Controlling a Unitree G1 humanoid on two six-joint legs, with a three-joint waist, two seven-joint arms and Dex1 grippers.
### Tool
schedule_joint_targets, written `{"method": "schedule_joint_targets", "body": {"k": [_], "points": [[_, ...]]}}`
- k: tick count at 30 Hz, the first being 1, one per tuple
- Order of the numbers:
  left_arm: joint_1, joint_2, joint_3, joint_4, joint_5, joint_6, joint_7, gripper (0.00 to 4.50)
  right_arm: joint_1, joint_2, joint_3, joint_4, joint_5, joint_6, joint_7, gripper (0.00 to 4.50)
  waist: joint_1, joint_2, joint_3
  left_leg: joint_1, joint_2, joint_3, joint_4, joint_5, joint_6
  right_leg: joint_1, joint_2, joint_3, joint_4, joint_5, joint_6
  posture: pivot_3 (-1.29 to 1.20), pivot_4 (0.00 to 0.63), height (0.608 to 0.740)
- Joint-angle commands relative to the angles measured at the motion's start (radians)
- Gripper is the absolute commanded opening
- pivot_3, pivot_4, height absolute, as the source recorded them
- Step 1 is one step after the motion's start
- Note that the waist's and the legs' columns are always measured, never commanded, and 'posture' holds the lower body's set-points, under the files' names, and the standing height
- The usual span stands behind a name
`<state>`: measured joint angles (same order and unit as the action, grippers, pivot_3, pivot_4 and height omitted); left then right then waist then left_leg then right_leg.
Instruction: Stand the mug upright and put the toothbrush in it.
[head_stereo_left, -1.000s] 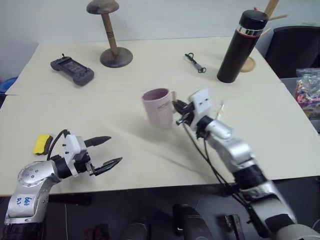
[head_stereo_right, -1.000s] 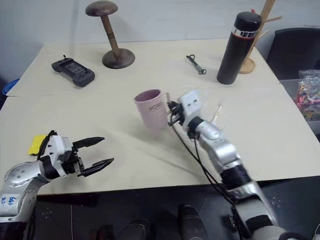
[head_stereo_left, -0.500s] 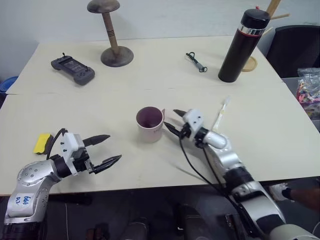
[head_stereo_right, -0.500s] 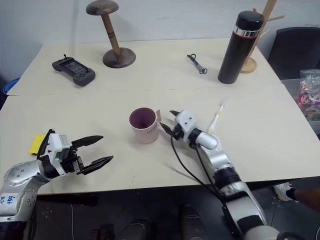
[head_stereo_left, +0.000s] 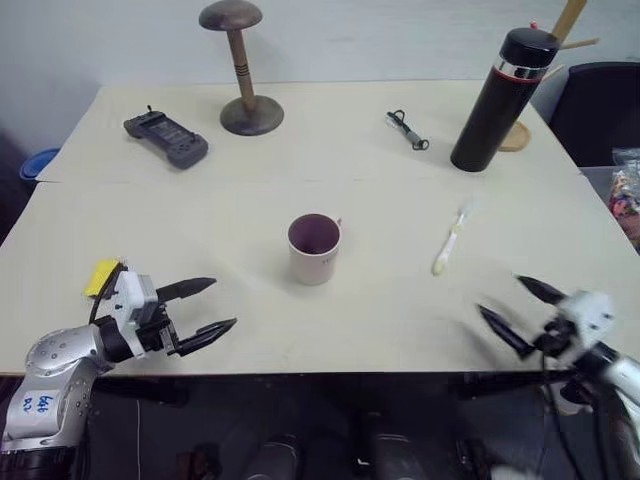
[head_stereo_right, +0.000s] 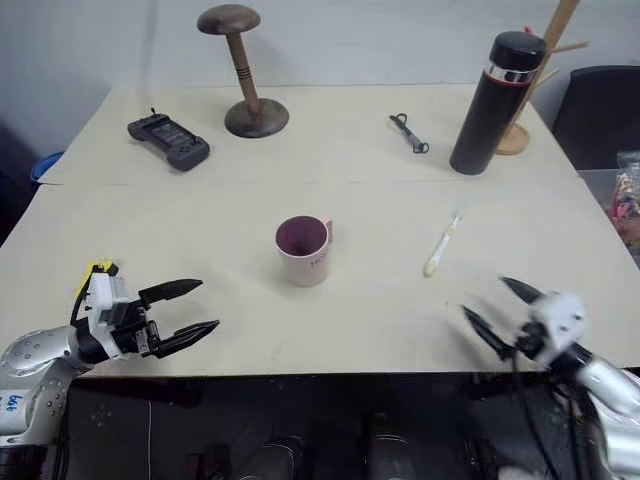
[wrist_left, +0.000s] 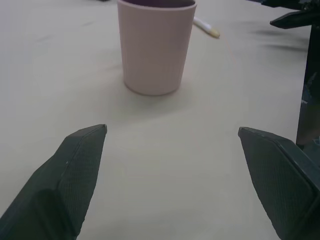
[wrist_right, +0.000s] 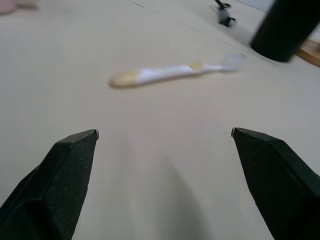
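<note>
We see the mug (head_stereo_left: 314, 248) standing upright near the middle of the tabletop (head_stereo_left: 200, 220), its dark inside empty. The toothbrush (head_stereo_left: 449, 241) lies flat to its right, well apart from it. The right gripper (head_stereo_left: 518, 308) is at the near right edge, jaws spread wide, holding nothing — the left gripper (head_stereo_left: 207, 308) at the near left edge is the same, wide open and empty.
</note>
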<state>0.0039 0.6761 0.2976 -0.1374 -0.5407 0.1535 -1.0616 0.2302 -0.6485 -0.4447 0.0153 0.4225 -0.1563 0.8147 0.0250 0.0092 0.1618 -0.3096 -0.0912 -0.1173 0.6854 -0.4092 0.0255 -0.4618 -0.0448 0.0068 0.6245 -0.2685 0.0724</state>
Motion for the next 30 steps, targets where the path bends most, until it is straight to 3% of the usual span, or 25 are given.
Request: {"method": "schedule_joint_targets", "body": {"k": [1, 4, 8, 12, 17, 20, 26, 30], "points": [[-0.07, -0.008, -0.026, -0.075, -0.025, -0.003, 0.01, 4.5, -0.004, -0.027, -0.017, -0.039, 0.039, 0.032, 0.034, 4.46, -0.001, 0.0, 0.0, 0.001, 0.0, 0.0, 0.0, 0.0, 0.0, 0.0, 0.0, 0.0, 0.0, 0.0, 0.0, 0.0, 0.15, 0.74], [-0.107, -0.008, -0.057, -0.1, -0.034, 0.017, 0.0, 4.5, -0.088, -0.053, 0.021, -0.091, 0.035, 0.169, -0.023, 4.46, -0.007, 0.001, 0.0, 0.003, 0.001, 0.002, -0.001, 0.0, 0.0, 0.001, 0.0, 0.002, 0.001, 0.0, 0.0, 0.0, 0.15, 0.74], [-0.132, 0.011, -0.066, -0.121, -0.061, 0.066, -0.011, 4.5, -0.311, -0.103, 0.081, -0.172, 0.152, 0.636, -0.185, 4.46, -0.024, 0.001, 0.0, 0.004, 0.001, 0.005, -0.001, 0.0, 0.0, 0.0, 0.001, 0.004, 0.003, 0.0, 0.0, 0.0, 0.15, 0.74], [-0.12, 0.032, -0.078, -0.153, -0.078, 0.114, -0.021, 4.5, -0.603, -0.115, 0.194, -0.083, 0.179, 1.049, -0.308, 4.46, -0.022, 0.001, 0.0, 0.002, 0.004, 0.001, -0.002, -0.001, -0.002, -0.001, 0.002, 0.001, 0.001, -0.001, -0.001, 0.0, 0.15, 0.74], [-0.089, 0.013, -0.085, -0.196, -0.068, 0.118, 0.013, 4.5, -0.838, -0.052, 0.264, 0.113, 0.094, 1.191, -0.414, 4.46, -0.004, 0.001, 0.0, -0.003, 0.002, 0.0, -0.001, 0.0, -0.002, -0.003, 0.001, -0.001, -0.001, -0.001, -0.001, 0.0, 0.15, 0.74], [-0.045, 0.004, -0.07, -0.238, -0.067, 0.12, 0.043, 4.5, -0.925, -0.036, 0.306, 0.204, 0.062, 1.217, -0.404, 3.82, -0.002, 0.001, 0.0, -0.008, 0.001, 0.0, 0.001, 0.0, -0.001, -0.008, 0.001, -0.001, 0.0, 0.0, -0.001, 0.0, 0.15, 0.74], [0.021, 0.0, -0.044, -0.275, -0.058, 0.102, 0.081, 4.5, -0.953, -0.07, 0.407, 0.272, -0.017, 1.213, -0.322, 1.72, -0.001, 0.001, 0.0, -0.021, 0.0, 0.0, 0.012, -0.001, 0.0, -0.018, 0.0, -0.002, 0.004, 0.001, 0.0, 0.0, 0.15, 0.74], [0.031, -0.003, -0.042, -0.281, -0.067, 0.102, 0.096, 4.5, -0.959, -0.074, 0.402, 0.314, -0.042, 1.167, -0.278, 0.61, -0.001, -0.001, -0.001, -0.02, 0.0, 0.0, 0.014, -0.001, 0.0, -0.016, 0.0, -0.002, 0.003, 0.003, 0.0, 0.0, 0.15, 0.74]]}}
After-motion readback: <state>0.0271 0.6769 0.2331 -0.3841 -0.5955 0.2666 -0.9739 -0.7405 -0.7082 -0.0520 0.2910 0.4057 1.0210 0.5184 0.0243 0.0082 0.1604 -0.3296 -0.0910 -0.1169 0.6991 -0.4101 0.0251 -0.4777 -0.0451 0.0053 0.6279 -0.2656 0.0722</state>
